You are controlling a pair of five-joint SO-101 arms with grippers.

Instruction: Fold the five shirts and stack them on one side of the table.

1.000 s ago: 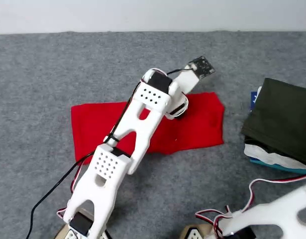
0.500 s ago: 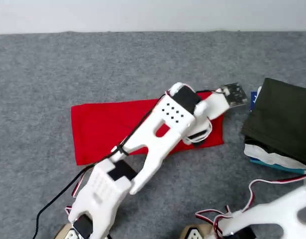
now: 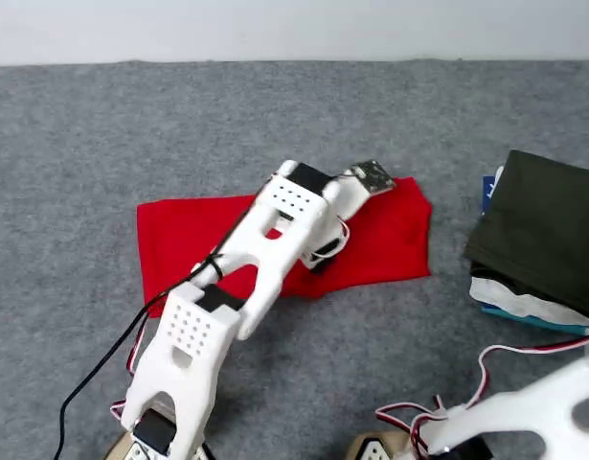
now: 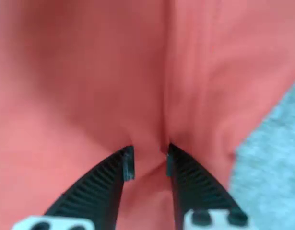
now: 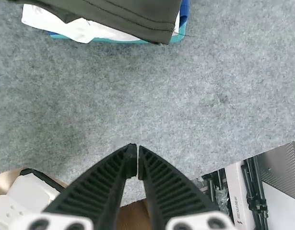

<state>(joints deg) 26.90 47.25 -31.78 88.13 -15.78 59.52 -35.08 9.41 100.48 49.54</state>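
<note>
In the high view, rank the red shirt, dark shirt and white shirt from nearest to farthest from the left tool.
1. Red shirt: centre, in the left tool.
2-3. Dark shirt, white shirt: one stack at right, too close to call.

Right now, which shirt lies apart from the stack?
The red shirt, spread out under the left end effector; the dark green shirt, white shirt and teal shirt are piled together.

No words, numbers or signs can be read here. A white box (image 5: pixel 237 188) off the edge of the table (image 5: pixel 137 96) bears a line of dark print along its side, too small and tilted to make out.
</note>
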